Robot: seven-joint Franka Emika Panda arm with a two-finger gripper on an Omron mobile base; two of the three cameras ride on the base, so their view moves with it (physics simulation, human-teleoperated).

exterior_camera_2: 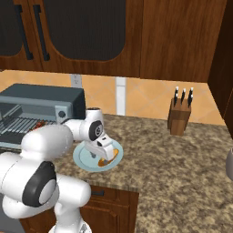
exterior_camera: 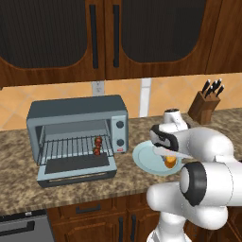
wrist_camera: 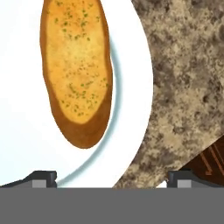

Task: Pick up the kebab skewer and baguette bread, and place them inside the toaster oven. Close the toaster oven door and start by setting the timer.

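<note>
The kebab skewer (exterior_camera: 98, 145) lies on the wire rack inside the toaster oven (exterior_camera: 75, 113), near the rack's right end. The toaster oven door (exterior_camera: 78, 168) hangs open, flat toward the counter's front. The baguette bread (wrist_camera: 76, 70), golden with green flecks, rests on a pale round plate (wrist_camera: 26, 113) to the right of the oven. My gripper (wrist_camera: 111, 179) hovers just over the plate's edge, open, with nothing between its fingertips (wrist_camera: 41, 177). The loaf lies ahead of the left fingertip. From the base, the baguette bread (exterior_camera: 170, 163) shows partly under my gripper (exterior_camera: 168, 156).
A speckled granite counter (wrist_camera: 188, 78) carries everything. Two dark knobs (exterior_camera: 120, 133) sit on the oven's right panel. A wooden knife block (exterior_camera_2: 179, 116) stands at the back right. Dark wood cabinets hang overhead, and a grey object (exterior_camera_2: 230, 164) shows at the far right edge.
</note>
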